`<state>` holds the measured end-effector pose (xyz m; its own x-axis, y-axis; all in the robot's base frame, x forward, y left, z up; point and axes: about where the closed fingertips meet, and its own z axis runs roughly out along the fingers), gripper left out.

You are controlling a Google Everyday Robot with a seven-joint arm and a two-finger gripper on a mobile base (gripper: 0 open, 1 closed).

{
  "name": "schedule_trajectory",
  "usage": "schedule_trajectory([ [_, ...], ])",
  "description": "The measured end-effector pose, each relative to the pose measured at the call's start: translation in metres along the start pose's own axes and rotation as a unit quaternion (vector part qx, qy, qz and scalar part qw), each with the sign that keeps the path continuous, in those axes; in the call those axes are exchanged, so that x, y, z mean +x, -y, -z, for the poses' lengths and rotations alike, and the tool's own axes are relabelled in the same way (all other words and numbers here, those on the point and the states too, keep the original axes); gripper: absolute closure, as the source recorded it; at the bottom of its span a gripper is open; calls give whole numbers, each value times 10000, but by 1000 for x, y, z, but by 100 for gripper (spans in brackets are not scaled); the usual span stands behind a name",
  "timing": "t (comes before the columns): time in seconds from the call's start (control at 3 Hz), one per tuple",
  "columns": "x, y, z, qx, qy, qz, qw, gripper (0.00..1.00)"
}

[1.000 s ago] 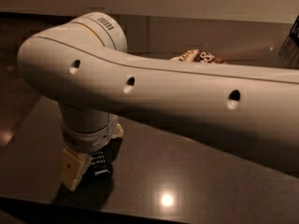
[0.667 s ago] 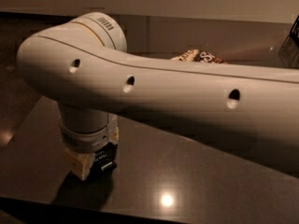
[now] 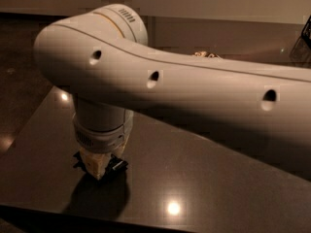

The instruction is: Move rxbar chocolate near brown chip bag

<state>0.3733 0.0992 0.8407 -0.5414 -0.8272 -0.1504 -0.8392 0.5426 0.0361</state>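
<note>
My gripper (image 3: 99, 168) points straight down at the near left of the dark table (image 3: 204, 188), its tip at the tabletop. A small flat black thing (image 3: 118, 165) sticks out on both sides under the tip; it looks like the rxbar chocolate, mostly hidden by the gripper. My pale arm (image 3: 194, 91) crosses the whole view and hides nearly all of the brown chip bag; only a pale crinkled end (image 3: 206, 55) shows above the arm at the far side of the table.
The table's near edge (image 3: 97, 216) runs just in front of the gripper. A dark wire-like object (image 3: 303, 40) stands at the far right edge. Dark floor lies to the left.
The gripper has turned and moved a little to the right. The arm now covers more of the chip bag.
</note>
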Motion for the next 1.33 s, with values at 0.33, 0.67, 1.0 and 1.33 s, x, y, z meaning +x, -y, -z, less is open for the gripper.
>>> schedule_trajectory([
  [0.33, 9, 33, 18, 172, 73, -156, 9997, 100],
  [0.67, 19, 80, 39, 452, 122, -351, 9983, 100],
  [1.0, 36, 127, 52, 684, 119, -563, 9960, 100],
  [1.33, 60, 176, 62, 878, 79, -811, 9928, 100],
])
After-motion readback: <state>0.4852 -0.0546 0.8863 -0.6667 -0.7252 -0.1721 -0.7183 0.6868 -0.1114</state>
